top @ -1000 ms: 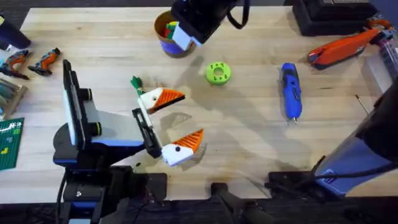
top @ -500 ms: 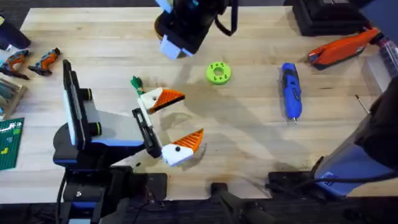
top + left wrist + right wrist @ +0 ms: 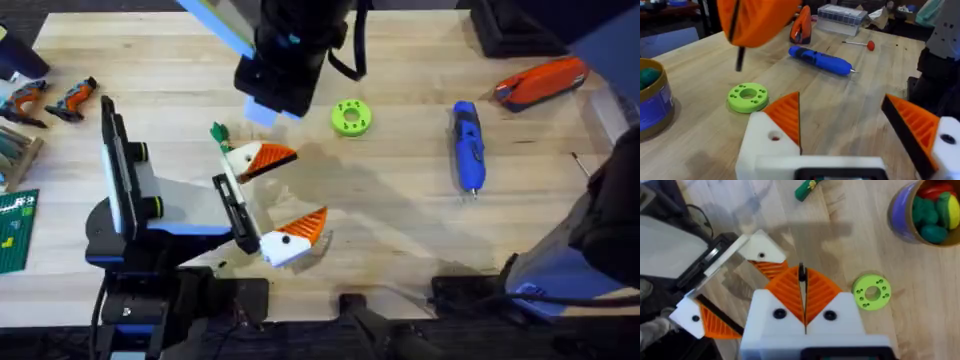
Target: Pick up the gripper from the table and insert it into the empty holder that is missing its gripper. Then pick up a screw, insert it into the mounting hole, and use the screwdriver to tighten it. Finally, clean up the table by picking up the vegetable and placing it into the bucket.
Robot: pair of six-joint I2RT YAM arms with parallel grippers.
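We see the pale wooden tabletop with the screwdriver toward its right edge; our right gripper pinches a thin dark screw, our left gripper spreads wide.

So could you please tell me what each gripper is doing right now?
Left gripper: open, holding nothing.
Right gripper: shut on a small thin black pin, possibly a screw.

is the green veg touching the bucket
Apart. The right wrist view shows the vegetable lying on bare wood, with open table between it and the bucket.
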